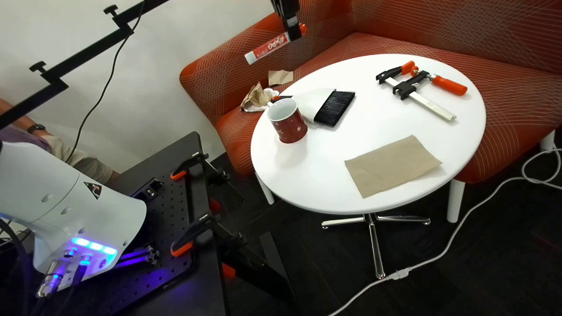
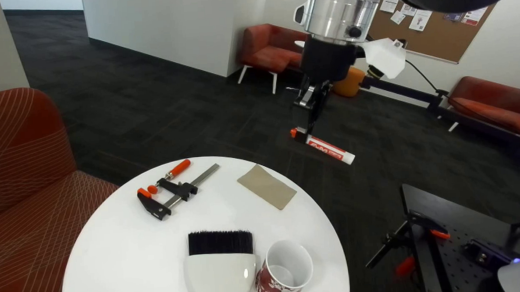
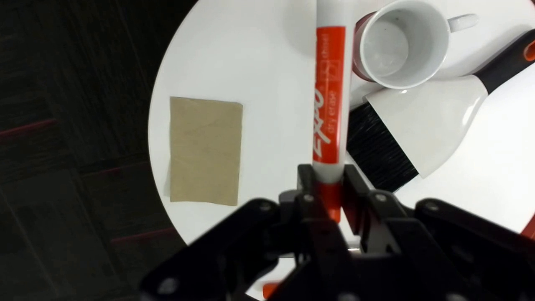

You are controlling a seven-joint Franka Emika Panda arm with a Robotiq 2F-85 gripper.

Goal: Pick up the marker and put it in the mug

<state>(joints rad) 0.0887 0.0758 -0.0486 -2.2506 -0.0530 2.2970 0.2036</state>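
My gripper is shut on the red and white marker and holds it high above the round table. The gripper shows in both exterior views point(image 1: 295, 33) point(image 2: 302, 136) and in the wrist view point(image 3: 329, 177). The fingers close around the red cap end, and the white end of the marker points away, sloping slightly down, in both exterior views point(image 1: 270, 46) point(image 2: 329, 150). In the wrist view the marker point(image 3: 329, 96) stretches up from the fingertips. The dark red mug point(image 1: 291, 126) stands upright with its white inside facing up; it also shows in an exterior view point(image 2: 272, 285) and the wrist view point(image 3: 401, 46), apart from the marker.
A white brush with black bristles point(image 1: 334, 108) lies beside the mug. An orange-handled clamp point(image 1: 415, 91) lies at the table's far side. A brown paper piece point(image 1: 393, 166) lies on the white table point(image 1: 316, 184). A red sofa point(image 1: 505, 87) borders the table.
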